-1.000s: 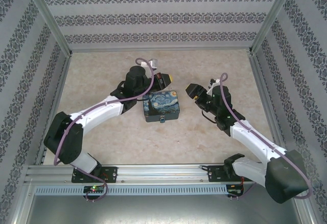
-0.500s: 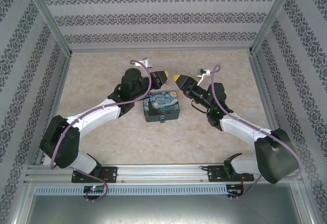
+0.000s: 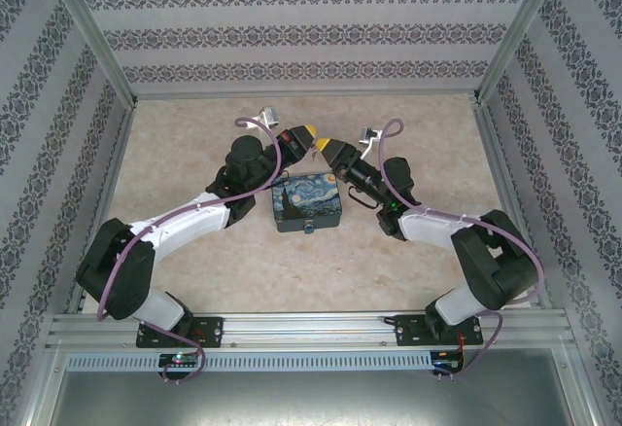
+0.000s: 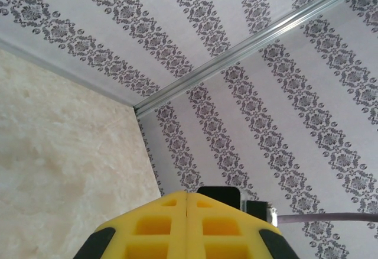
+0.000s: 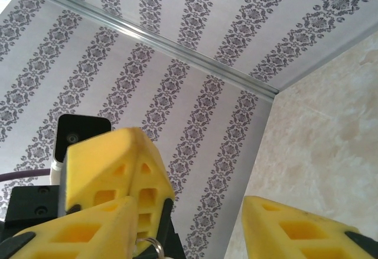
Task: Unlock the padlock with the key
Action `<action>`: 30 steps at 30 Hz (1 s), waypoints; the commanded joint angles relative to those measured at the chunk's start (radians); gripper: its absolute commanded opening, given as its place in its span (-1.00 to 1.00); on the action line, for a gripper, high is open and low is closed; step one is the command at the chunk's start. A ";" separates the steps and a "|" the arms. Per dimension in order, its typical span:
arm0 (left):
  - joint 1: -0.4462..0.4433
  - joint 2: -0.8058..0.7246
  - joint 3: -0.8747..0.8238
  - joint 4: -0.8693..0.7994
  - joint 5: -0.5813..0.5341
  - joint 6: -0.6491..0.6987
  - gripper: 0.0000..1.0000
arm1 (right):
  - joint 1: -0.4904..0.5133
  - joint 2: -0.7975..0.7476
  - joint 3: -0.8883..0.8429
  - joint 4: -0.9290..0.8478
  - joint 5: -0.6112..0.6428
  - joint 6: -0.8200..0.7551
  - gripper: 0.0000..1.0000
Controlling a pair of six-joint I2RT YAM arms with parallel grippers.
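The tiny blue padlock hangs at the near side of the painted box. My left gripper is raised behind the box with its yellow fingers pressed together and pointing to the right. In the right wrist view a small silvery ring of the key sticks out under the left gripper's fingers; the key's blade is hidden. My right gripper is tip to tip with the left one. It stands open, and the left gripper's tips lie just inside its left finger.
Patterned walls with aluminium posts close in the beige tabletop at the back and on both sides. The box lies in the middle, right below both raised grippers.
The right arm swung left and up until its gripper met the left gripper behind the box. Its jaws narrowed. The left gripper rose and drew back a little, still shut.
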 commanded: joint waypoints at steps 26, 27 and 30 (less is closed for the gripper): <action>0.008 0.024 -0.018 0.080 -0.039 -0.034 -1.00 | 0.041 0.115 0.045 0.240 0.011 0.078 -0.22; 0.008 0.024 -0.016 0.079 -0.041 -0.034 -1.00 | 0.042 0.115 0.043 0.239 0.011 0.080 -0.23; 0.008 0.023 -0.016 0.079 -0.045 -0.034 -1.00 | 0.042 0.115 0.036 0.242 0.011 0.080 -0.29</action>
